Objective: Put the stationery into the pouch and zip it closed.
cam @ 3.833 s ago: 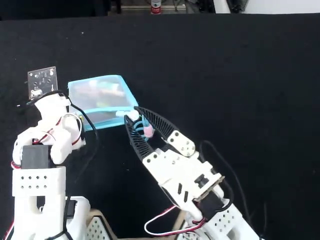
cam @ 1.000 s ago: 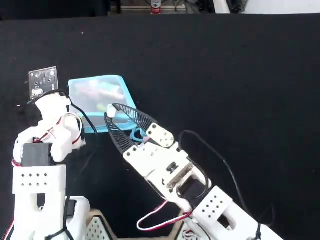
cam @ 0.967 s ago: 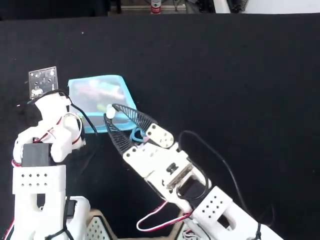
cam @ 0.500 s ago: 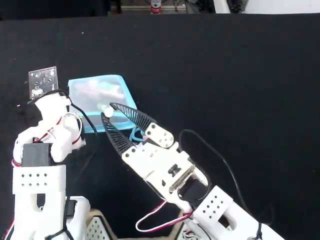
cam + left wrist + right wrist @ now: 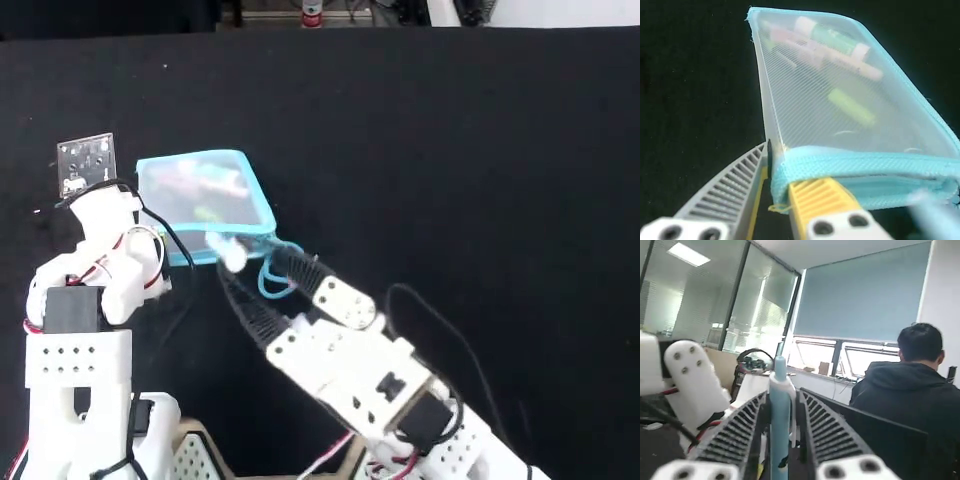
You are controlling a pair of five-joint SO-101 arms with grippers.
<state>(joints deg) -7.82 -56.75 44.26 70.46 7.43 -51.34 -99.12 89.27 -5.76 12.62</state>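
Note:
A translucent light-blue pouch (image 5: 200, 195) lies at the left of the black table, with pens and other stationery (image 5: 840, 42) showing through its mesh side. My left gripper (image 5: 777, 185) is shut on the pouch's (image 5: 840, 120) near corner seam, one grey and one yellow finger either side of it. My right gripper (image 5: 245, 272) sits at the pouch's near edge, turned upward. It is shut on a light-blue pen with a white clip. The pouch's blue loop (image 5: 275, 282) lies just off its near edge.
A small grey circuit board (image 5: 85, 165) stands up beside the left arm. A bottle (image 5: 312, 14) sits beyond the table's far edge. The black table (image 5: 450, 180) stretches open to the right and back.
The right gripper went from the pouch's right corner leftward along its near edge. In the last half second it drew back toward the front and turned its wrist. The left arm kept still.

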